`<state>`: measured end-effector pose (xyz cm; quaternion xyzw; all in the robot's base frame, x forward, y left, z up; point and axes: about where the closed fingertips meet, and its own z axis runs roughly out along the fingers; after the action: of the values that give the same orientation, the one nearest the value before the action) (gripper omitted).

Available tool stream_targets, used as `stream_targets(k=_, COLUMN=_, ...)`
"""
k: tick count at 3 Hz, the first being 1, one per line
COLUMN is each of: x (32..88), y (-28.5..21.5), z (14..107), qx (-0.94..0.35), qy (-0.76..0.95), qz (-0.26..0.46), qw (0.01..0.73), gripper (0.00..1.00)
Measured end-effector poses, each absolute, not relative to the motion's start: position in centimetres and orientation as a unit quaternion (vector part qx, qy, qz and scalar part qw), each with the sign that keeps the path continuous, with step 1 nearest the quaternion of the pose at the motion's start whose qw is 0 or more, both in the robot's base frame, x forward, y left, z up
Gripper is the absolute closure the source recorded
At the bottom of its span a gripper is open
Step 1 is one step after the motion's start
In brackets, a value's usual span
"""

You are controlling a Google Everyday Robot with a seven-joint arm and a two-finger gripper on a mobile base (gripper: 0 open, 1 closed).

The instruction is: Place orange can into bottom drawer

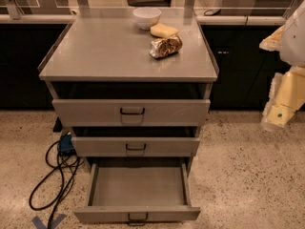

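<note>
The orange can lies on its side on the grey cabinet's top, toward the back right. It has silver ends and a mottled orange-brown label. The bottom drawer is pulled far out, and its shallow grey tray holds nothing. My arm's pale parts hang at the right edge of the view. The gripper is there, beside the cabinet and higher than its top, well apart from the can and the drawer.
A yellow sponge lies just behind the can, and a white bowl stands behind that. The top drawer and the middle drawer sit slightly out. Black cables trail on the speckled floor at the left.
</note>
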<state>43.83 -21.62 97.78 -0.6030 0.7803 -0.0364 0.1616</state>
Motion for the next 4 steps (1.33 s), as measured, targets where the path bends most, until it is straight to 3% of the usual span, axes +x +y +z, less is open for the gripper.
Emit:
stream_targets(k=2, x=46.0, y=-21.1, z=97.5, qx=-0.625, qy=0.761, qz=-0.037, qw=0.172, gripper=0.00)
stream_targets(k=4, x=58.6, y=-14.7, z=95.6, qx=-0.712, qy=0.674, qz=0.005, qw=0.196, gripper=0.00)
